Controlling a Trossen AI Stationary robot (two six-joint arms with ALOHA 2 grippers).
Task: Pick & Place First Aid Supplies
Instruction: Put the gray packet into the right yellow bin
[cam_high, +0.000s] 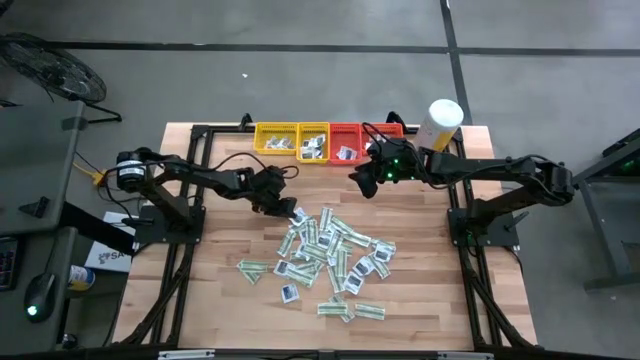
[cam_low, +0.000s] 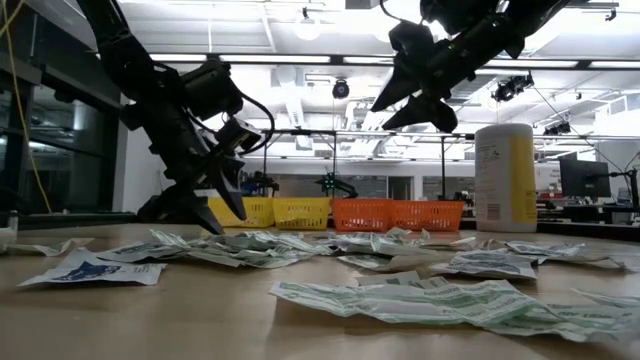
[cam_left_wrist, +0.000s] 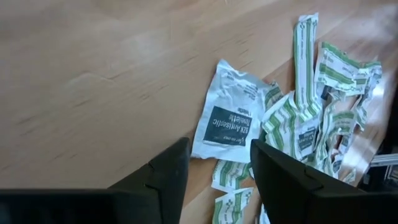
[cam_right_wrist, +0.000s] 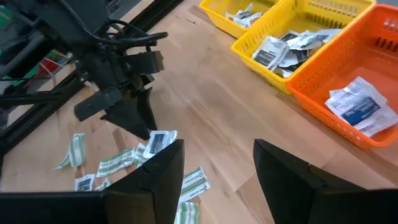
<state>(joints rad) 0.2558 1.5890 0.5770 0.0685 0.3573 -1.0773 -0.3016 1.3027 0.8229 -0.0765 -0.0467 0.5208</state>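
Table (cam_high: 200, 300): wooden. Trays (cam_high: 330, 140): along the table's far edge, some packets inside. First aid supplies (cam_high: 330, 260): scattered mid-table. Left gripper (cam_high: 294, 212): fingers apart, over the pile's far-left packet (cam_left_wrist: 227, 124). Right gripper (cam_high: 362, 184): fingers apart, empty, raised near the trays.

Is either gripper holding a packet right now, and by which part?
No. Left gripper is open over the blue-centred packet; right gripper is open and empty.

Wooden table (cam_high: 200, 290), pale planks. Loose packets (cam_high: 325, 255) heaped just beyond left gripper (cam_high: 296, 213). Yellow trays (cam_high: 292, 138) and red trays (cam_high: 362, 136) behind right gripper (cam_high: 362, 185); white-and-yellow canister (cam_high: 440, 124) beside it.
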